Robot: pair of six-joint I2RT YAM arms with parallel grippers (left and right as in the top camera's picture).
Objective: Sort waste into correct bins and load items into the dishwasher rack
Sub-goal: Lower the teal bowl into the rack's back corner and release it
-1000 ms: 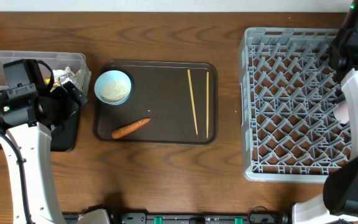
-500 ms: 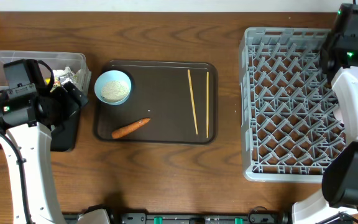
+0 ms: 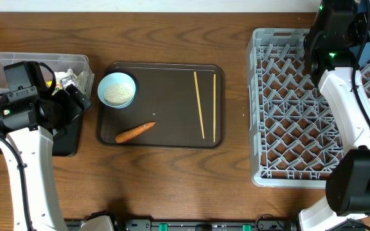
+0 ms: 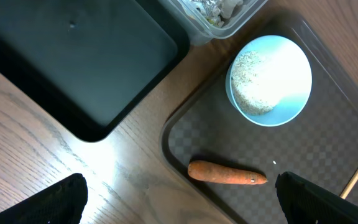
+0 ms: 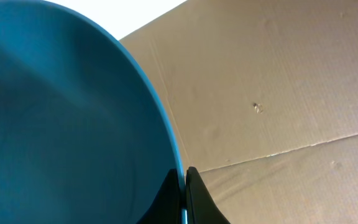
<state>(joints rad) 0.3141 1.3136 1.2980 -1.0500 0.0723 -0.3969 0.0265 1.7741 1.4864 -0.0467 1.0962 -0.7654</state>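
Note:
My right gripper [image 5: 184,171] is shut on the rim of the large dark blue bowl [image 5: 67,124] and holds it over the back right of the grey dishwasher rack [image 3: 288,115]; the bowl's edge also shows in the overhead view [image 3: 369,29]. My left gripper [image 4: 182,208] is open and empty, above the table's wood beside the black tray [image 4: 73,56]. The carrot [image 4: 225,173] lies just ahead of it. The small light blue bowl [image 4: 269,78] holds white rice. Two chopsticks [image 3: 200,106] lie on the brown serving tray [image 3: 166,80]. The clear tub [image 3: 37,64] holds wrapper and tissue.
The brown serving tray sits mid-table between the bins and the rack. The black tray [image 3: 66,138] lies in front of the clear tub, partly under my left arm. The cups do not show clearly. A cardboard surface fills the background of the right wrist view.
My right arm has swung left along the rack's back edge with the dark blue bowl in its grip. The left arm and the things on the serving tray have not moved.

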